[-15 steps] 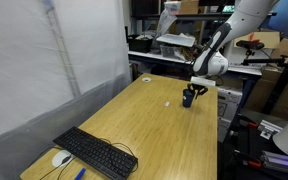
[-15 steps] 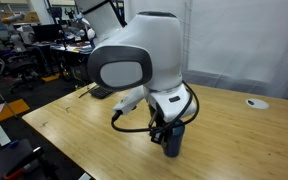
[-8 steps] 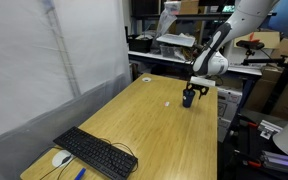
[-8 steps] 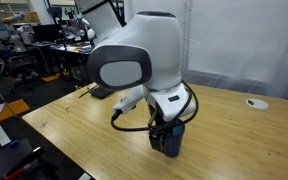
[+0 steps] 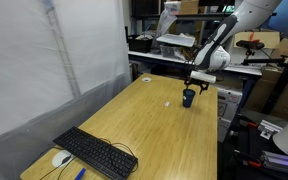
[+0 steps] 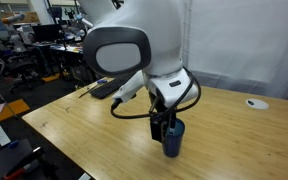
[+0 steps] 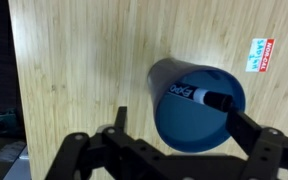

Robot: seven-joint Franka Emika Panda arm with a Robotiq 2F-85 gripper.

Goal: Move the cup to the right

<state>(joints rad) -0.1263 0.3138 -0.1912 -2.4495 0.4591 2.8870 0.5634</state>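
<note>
Near the far end of the wooden worktop, close to the long edge that lay away from the white curtain, the cup stood upright on the wood. It was small, dark blue and cylindrical, and in an exterior view it rested on its base with nothing else touching it from the table side. The gripper hung directly over it, pointing down. In the wrist view the cup was seen from above between the 2 dark fingers, which were spread wide and released. 1 finger stood clear of the cup wall, while the opposite finger lay just beside the rim; contact there could not be judged. How far the fingertips reached down the cup's side could not be told either.

Inside the cup lay 1 black marker with a white label, leaning against the inner wall. A small red-and-white sticker lay flat on the wood near the cup. At the near corner by the curtain sat a black keyboard with a round white cable-hole cover just beside it, both well apart from the cup. A white disc lay at a far corner.
</note>
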